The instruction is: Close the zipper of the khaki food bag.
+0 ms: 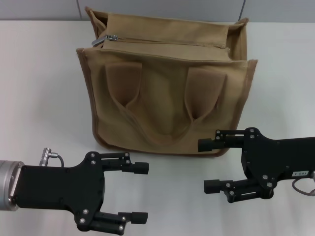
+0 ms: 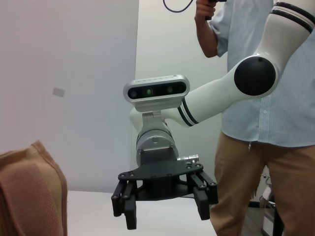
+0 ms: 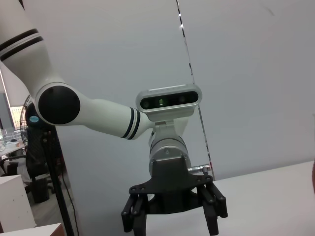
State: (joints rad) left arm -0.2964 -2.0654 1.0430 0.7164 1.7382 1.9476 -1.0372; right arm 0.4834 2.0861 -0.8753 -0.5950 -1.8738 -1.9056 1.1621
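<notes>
The small silver zipper pull [image 1: 111,38] sits at the boxy khaki canvas bag's [image 1: 167,103] far left end; left gripper [image 1: 140,192] nearer, right gripper [image 1: 210,165] idle, both jaws apart

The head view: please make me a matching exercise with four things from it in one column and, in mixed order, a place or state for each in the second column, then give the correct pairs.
Things:
1. zipper pull
2. khaki food bag
3. left claw
4. right claw

Places or states:
A. open, over the white table, near the bag's front right corner
B. at the left end of the bag's top panel
C. open, low in the view, in front of the bag's left side
D. stands on the table, handles lying flat on its front face

Pairs: 1-B, 2-D, 3-C, 4-A
</notes>
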